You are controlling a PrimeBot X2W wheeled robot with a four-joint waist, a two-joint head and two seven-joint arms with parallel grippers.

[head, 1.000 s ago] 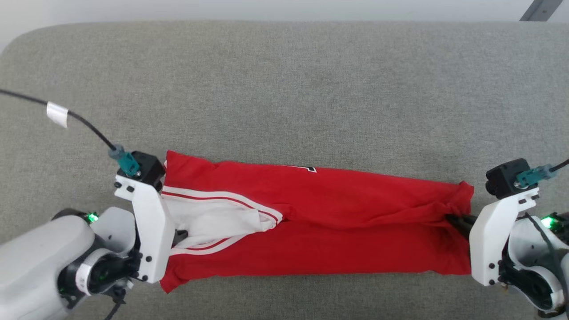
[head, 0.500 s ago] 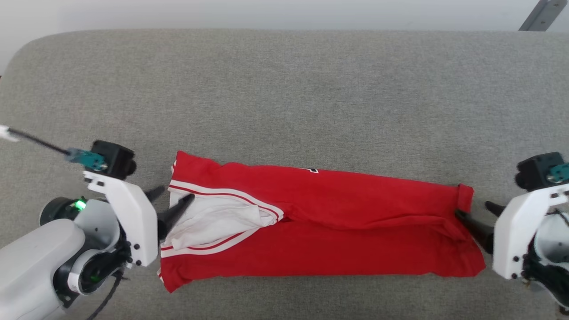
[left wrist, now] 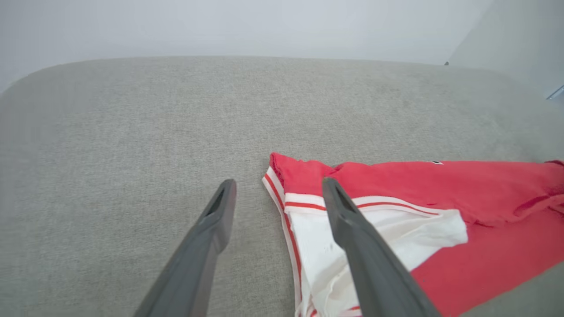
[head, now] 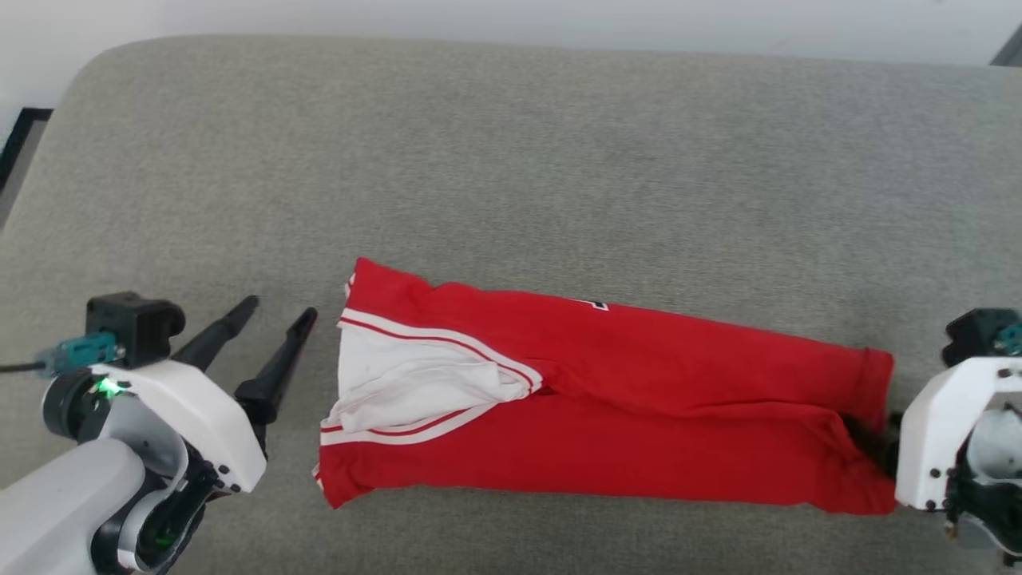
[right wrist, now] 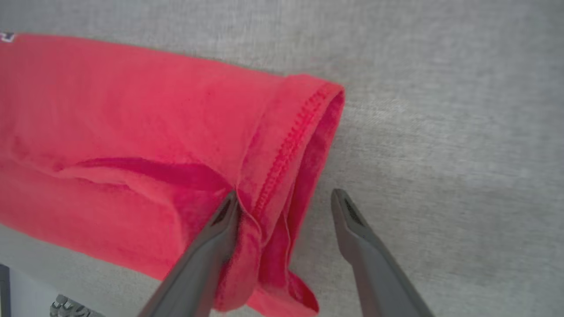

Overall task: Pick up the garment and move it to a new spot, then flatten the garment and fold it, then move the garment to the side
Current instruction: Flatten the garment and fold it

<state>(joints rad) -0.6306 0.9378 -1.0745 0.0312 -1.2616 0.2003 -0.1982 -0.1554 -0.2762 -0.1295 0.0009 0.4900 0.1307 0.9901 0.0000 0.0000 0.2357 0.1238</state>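
Bright even light, soft faint shadows, no glare, wrist views blurred at edges

Lettering (head: 596, 304) on garment (head: 639, 383) illegible

Both agape: left end effector (head: 278, 307), right end effector (right wrist: 284, 195) (fingers splayed).

The right hand (right wrist: 284, 196) is seen spread wide at the garment's (right wrist: 132, 110) hemmed end; one finger (right wrist: 207, 246) seemingly touches the fold, the other over grey upholstery (right wrist: 440, 132).
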